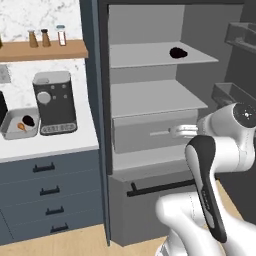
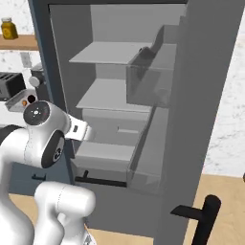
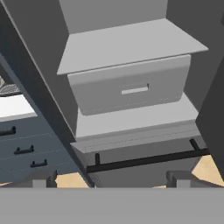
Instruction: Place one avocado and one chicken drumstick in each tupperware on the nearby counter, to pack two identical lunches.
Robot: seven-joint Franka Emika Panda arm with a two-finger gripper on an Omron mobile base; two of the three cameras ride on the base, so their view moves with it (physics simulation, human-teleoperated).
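1. Gripper – fingers spread wide, nothing between them, facing the open fridge's grey drawer.
2. Tupperware sits far left on the surface, holding an avocado and a chicken drumstick.
3. Second avocado – on the fridge's upper shelf.

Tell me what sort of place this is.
A home kitchen, rendered. An open fridge with grey shelves holds an avocado; beside it a white counter over dark drawers carries a coffee machine and a tupperware.
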